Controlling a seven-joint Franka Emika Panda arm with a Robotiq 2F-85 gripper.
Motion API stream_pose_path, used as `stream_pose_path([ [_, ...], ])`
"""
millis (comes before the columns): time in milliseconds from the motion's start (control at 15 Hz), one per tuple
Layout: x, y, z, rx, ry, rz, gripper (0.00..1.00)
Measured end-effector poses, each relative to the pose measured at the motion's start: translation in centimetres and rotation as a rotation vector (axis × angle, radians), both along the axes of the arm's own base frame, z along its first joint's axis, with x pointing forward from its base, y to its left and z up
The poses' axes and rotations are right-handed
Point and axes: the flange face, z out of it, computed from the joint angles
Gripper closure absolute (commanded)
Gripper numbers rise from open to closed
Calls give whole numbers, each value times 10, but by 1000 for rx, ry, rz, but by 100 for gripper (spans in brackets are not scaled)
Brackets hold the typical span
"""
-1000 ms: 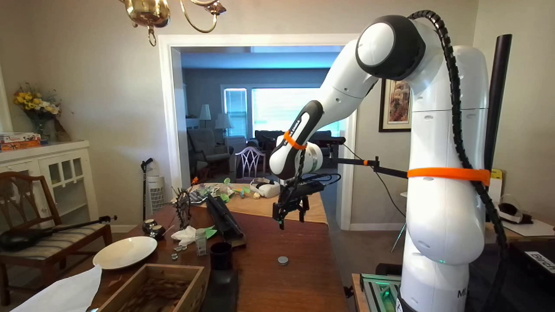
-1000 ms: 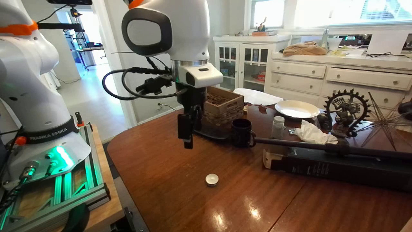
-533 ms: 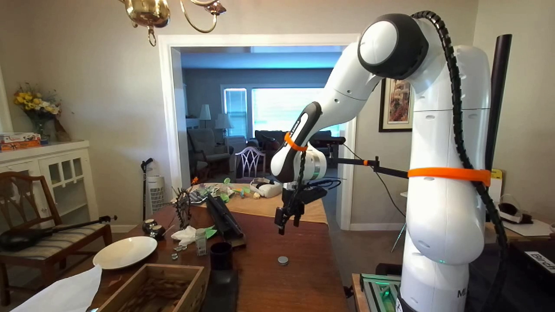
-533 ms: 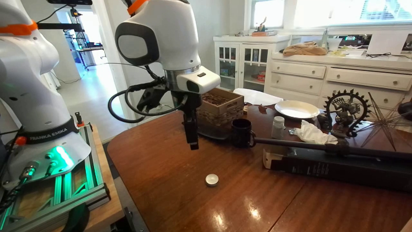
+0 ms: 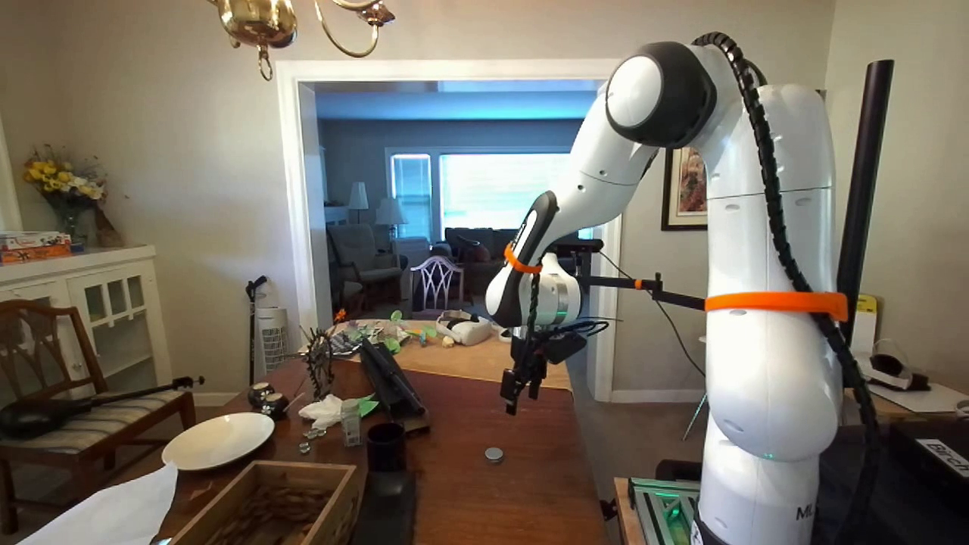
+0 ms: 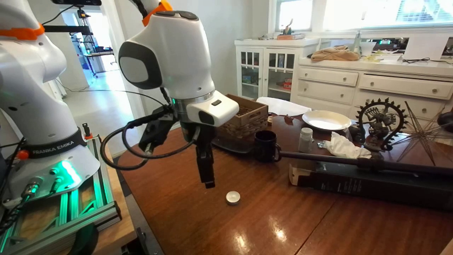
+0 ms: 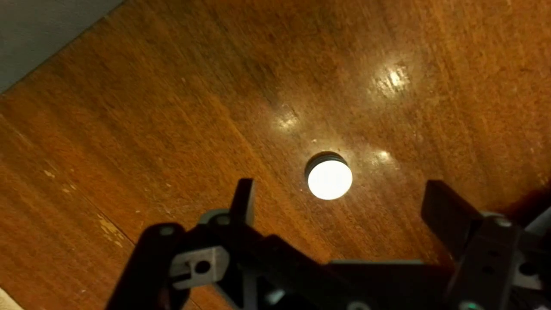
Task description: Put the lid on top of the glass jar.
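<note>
Claw [image 7: 340,191]: fingers spread wide, nothing held between them; tips pointing down, above the table [image 6: 191,219] and apart from it. Lid [image 7: 329,180]: one, small, round, pale grey; lies flat on the table, framed in the wrist view by the gap between the fingertips, though below them; in both exterior views the claw appears above it and off to one side. Top glaring white in the wrist view; side dark, apparently ridged. Handling, by estimate: light, stiff, not fragile; the low profile leaves little side to grip, and the polished wood may let it skate under an uneven push. Advised hold: opposite points of the rim, fingertips brought low, both sides met together, top face left free. Glass jar [image 6: 305,141], presumed: small, transparent, upright, well apart from the lid; pale at the top, whether capped cannot be told. Neighbours of same: dark mug [image 6: 265,146] and crumpled white paper [image 6: 347,147], both near. Farther out: wooden crate [image 6: 249,128]; large white plate [image 6: 327,122]. Status, as judged: approach to the lid, pick-up not yet made.
</note>
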Motion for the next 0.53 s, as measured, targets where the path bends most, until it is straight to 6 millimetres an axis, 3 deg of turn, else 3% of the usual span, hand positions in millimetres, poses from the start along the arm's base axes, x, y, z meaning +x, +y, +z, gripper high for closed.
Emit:
stream_pose_path([
  [533,1,-12,-29,-31,-21,-69,0],
])
